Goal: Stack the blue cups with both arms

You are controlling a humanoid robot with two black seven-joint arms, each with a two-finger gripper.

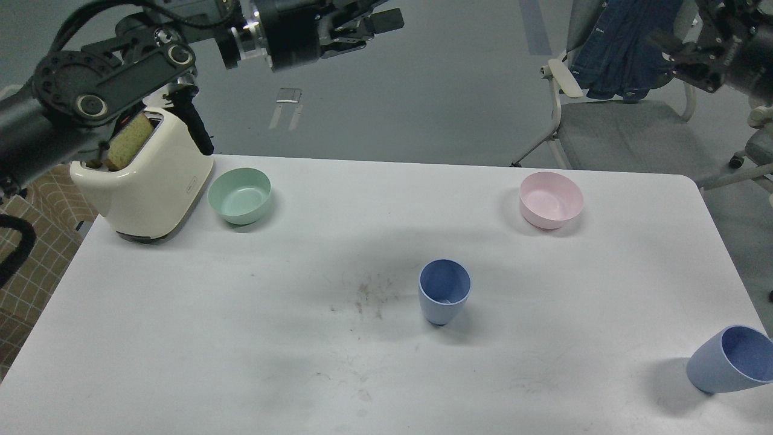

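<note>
One blue cup (445,291) stands upright and alone at the middle of the white table (241,338). The second blue cup (728,359) stands upright at the table's front right, partly cut by the frame edge. My left gripper (375,25) is raised high at the top of the view, far above and behind the table, with its fingers apart and nothing in them. My right arm's far end (685,57) is high at the top right, off the table, dark and too unclear to read its fingers.
A cream toaster (148,181) with a bread slice stands at the back left, a mint-green bowl (240,195) beside it. A pale pink bowl (550,199) sits at the back right. A grey chair (610,130) with a blue garment stands behind the table.
</note>
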